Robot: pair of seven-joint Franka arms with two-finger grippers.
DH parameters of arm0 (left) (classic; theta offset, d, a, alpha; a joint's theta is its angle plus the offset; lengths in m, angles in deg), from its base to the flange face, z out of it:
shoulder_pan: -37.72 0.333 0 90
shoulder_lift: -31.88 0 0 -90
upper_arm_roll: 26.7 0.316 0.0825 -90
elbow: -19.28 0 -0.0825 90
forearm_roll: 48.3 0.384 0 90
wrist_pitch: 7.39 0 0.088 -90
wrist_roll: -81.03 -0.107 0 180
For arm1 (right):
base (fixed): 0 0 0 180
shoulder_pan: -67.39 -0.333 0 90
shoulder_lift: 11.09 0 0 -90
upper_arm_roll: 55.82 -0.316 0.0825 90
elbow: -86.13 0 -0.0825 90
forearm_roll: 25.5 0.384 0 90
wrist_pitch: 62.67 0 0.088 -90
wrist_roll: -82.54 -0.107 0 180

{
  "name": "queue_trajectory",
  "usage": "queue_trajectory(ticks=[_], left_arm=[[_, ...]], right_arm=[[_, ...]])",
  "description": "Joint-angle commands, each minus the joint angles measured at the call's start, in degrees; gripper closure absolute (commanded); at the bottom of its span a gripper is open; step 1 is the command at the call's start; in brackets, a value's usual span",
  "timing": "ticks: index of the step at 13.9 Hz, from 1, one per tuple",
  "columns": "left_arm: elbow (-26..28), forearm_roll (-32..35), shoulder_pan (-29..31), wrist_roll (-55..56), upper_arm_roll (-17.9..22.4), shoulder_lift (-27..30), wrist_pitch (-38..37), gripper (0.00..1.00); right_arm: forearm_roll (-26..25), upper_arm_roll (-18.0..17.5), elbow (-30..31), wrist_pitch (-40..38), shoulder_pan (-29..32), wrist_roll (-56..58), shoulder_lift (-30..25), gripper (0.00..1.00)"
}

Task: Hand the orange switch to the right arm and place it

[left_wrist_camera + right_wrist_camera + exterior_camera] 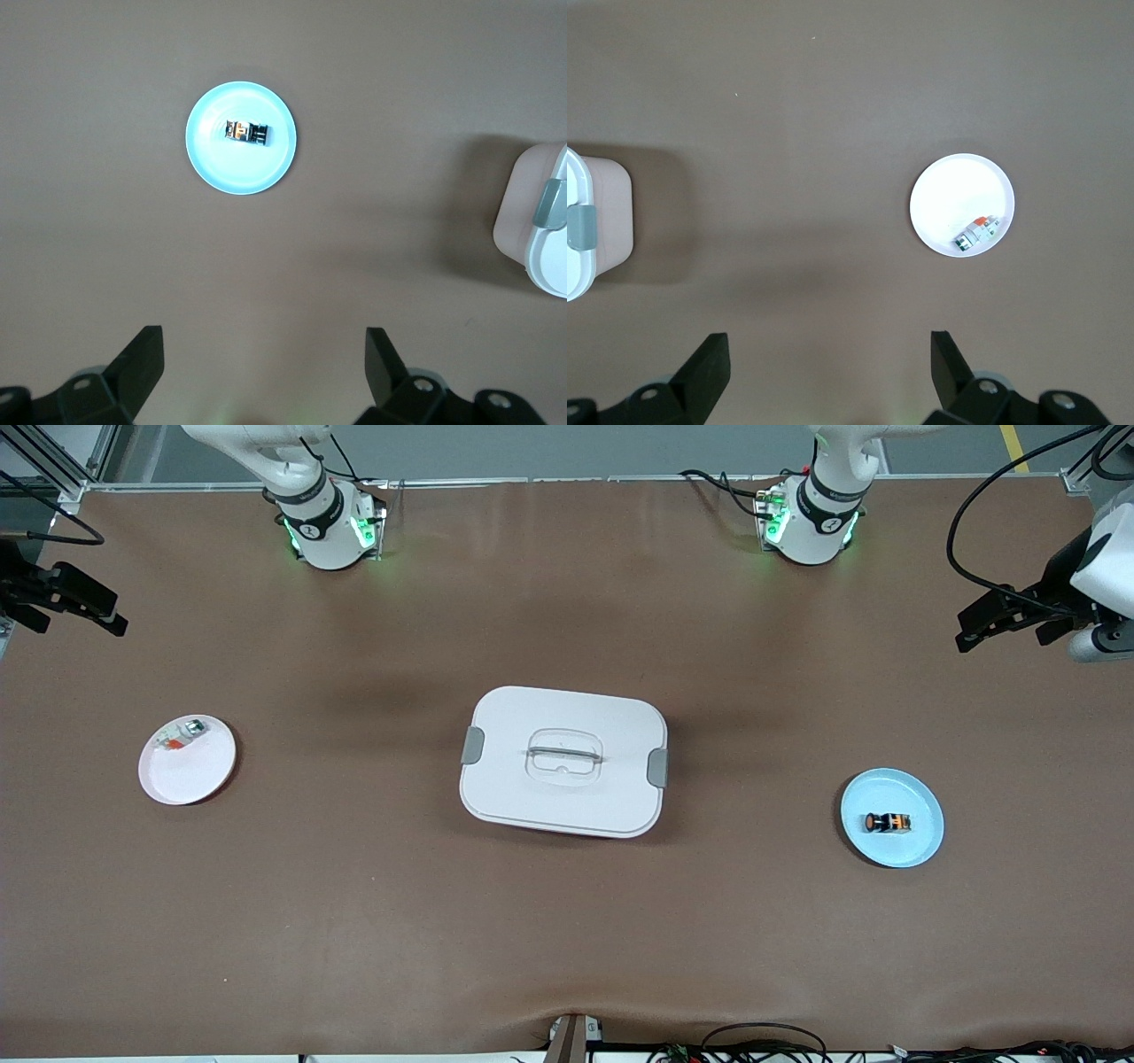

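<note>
on the blue plate (pixel 921 841) lies the orange switch (pixel 888 823); both tools, left tool (pixel 264 367) and right tool (pixel 829 370), gape empty.

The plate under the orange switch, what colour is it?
Light blue. The plate holding the orange switch shows best in the left wrist view.

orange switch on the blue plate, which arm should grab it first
Left. The orange switch lies on the blue plate at the left arm's end of the table, and the left claw, open, hangs over that end. The right claw waits over the opposite end.
</note>
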Motion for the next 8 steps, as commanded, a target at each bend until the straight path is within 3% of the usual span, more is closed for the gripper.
queue_trajectory(ticks=[1,3,8], left_arm=[[-1.49,0.63,-0.06,-0.58,-0.09,-0.61,-1.27,0.00],[-1.58,0.72,-0.06,-0.58,-0.09,-0.61,-1.18,0.00],[-3.43,0.98,0.29,-0.85,0.08,-7.01,-0.57,0.00]], right_arm=[[-0.43,-0.54,1.28,0.12,0.54,-1.15,-1.42,0.00],[-0.52,-0.54,1.28,0.21,0.54,-1.06,-1.42,0.00],[-0.52,-0.45,1.28,0.29,0.54,-1.06,-1.33,0.00]])
